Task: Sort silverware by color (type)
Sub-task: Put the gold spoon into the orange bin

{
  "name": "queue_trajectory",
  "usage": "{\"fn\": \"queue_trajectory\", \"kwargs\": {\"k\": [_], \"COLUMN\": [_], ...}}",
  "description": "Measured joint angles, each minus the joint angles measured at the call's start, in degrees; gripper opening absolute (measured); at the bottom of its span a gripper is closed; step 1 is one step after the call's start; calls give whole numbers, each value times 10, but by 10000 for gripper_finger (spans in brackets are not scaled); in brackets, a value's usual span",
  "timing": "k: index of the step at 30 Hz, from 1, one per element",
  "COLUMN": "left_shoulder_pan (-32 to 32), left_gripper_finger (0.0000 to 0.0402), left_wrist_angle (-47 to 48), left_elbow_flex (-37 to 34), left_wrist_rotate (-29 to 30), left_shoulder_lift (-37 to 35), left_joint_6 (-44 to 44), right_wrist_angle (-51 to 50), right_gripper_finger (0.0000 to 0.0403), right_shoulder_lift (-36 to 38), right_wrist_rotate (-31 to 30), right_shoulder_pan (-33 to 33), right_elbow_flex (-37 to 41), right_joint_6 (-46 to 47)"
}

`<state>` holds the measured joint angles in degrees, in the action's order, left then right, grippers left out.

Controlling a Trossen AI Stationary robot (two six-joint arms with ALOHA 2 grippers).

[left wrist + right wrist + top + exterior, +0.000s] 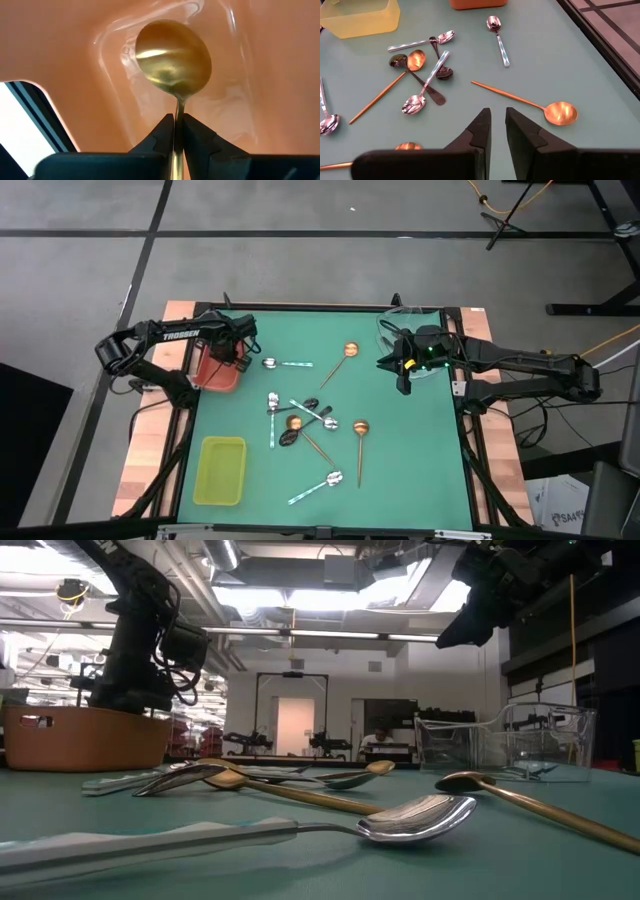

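My left gripper (230, 358) points down into the red tray (212, 378) at the table's far left and is shut on a gold spoon (172, 57). My right gripper (404, 370) hangs above the table beside the clear tray (425, 330); its fingers (482, 125) stand close together with nothing between them. More silverware lies flat on the green mat: a gold spoon (350, 351), a mint-handled spoon (285, 364), a crossed heap of gold, black and mint-handled spoons (300, 418), another gold spoon (361, 430), and a mint-handled spoon (320, 485). My left gripper pinches the gold spoon's thin handle (178, 107) between its two fingers, just behind the bowl. The fingers come from above, pointing down, and lie along the handle. The bowl sticks out below the fingertips, over the red tray's floor (240, 75); whether it touches the floor I cannot tell.
A yellow-green tray (222, 470) stands at the near left of the mat. The clear tray (505, 740) stands at the far right corner. The red tray (80, 738) shows at the left in the low view. Bare mat lies along the right and near sides.
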<state>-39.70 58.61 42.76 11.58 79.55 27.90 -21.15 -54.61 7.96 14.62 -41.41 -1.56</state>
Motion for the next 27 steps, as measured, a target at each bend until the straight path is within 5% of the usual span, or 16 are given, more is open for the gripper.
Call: {"fn": "queue_trajectory", "kwargs": {"k": [12,27], "left_shoulder_pan": [0,0], "left_gripper_finger": [118,129], "left_wrist_angle": [-4,48], "left_elbow_flex": [0,45], "left_wrist_rotate": [10,-22], "left_shoulder_lift": [0,-9], "left_joint_6": [0,0], "right_wrist_angle": [0,0], "right_gripper_finger": [51,51], "right_shoulder_lift": [0,0], "right_wrist_rotate": [0,0], "right_shoulder_pan": [0,0], "right_elbow_flex": [0,0], "right_joint_6": [0,0]}}
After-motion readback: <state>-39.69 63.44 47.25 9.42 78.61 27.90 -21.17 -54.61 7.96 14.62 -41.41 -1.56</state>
